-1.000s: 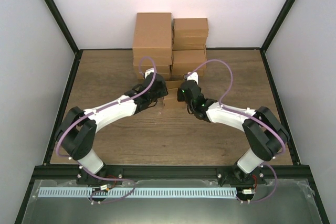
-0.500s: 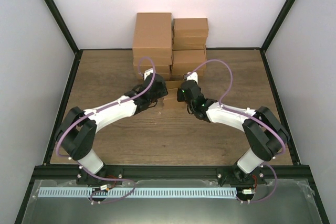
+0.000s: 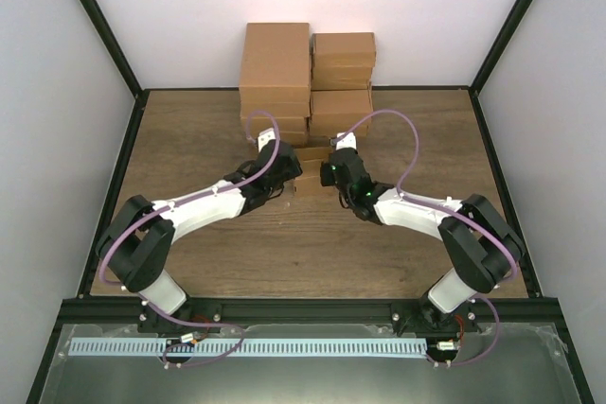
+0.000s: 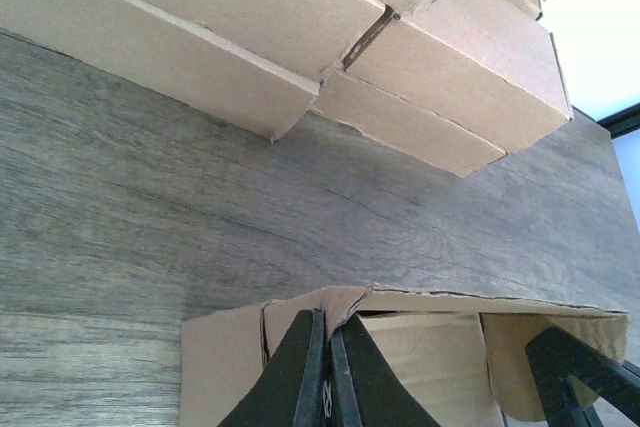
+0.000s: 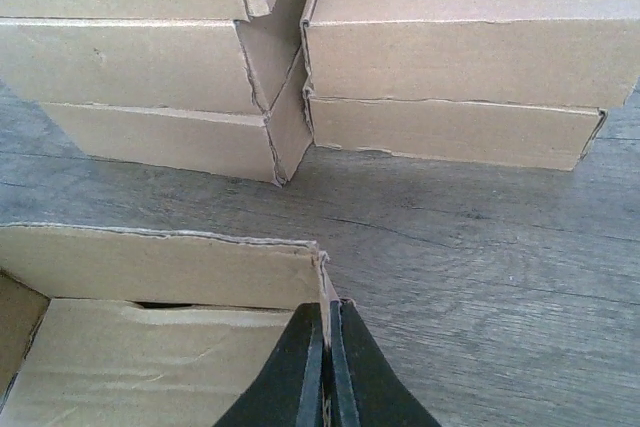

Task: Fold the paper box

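Note:
The paper box is a tan, open, half-formed tray on the wooden table, between my two grippers. In the left wrist view my left gripper is shut on the upright wall at the left far corner of the paper box. My right gripper is shut on the thin right end wall of the paper box. From above, the left gripper and right gripper face each other over the box and hide most of it.
Two stacks of closed brown cartons stand at the back of the table, just beyond the box. They fill the top of both wrist views, as cartons and cartons. Bare wood lies in front.
The left gripper has shifted slightly, while the right gripper has stayed in place. Both grips stay shut.

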Robot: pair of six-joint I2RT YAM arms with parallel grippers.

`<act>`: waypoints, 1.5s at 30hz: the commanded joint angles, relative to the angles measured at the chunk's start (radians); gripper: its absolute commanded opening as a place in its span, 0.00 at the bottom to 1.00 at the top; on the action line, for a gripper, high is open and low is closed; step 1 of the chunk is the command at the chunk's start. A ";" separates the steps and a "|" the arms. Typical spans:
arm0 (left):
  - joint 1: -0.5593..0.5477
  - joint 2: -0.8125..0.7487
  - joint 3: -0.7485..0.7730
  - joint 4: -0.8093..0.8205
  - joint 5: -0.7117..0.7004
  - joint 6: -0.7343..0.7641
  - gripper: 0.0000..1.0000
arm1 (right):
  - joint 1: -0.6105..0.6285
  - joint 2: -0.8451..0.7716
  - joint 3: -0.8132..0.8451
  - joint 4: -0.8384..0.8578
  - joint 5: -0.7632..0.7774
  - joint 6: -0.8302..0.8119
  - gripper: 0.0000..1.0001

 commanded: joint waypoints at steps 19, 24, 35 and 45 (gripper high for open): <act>-0.032 0.021 -0.015 -0.136 0.027 0.087 0.04 | -0.053 -0.045 -0.050 -0.047 -0.253 -0.083 0.01; -0.033 0.019 0.005 -0.164 0.027 0.113 0.04 | -0.051 -0.031 -0.073 -0.033 -0.252 -0.050 0.01; -0.034 0.041 -0.008 -0.175 0.054 0.145 0.04 | -0.040 -0.013 -0.114 -0.028 -0.211 -0.073 0.01; -0.035 0.045 0.001 -0.221 0.023 0.162 0.04 | -0.035 -0.001 -0.114 -0.042 -0.171 -0.101 0.01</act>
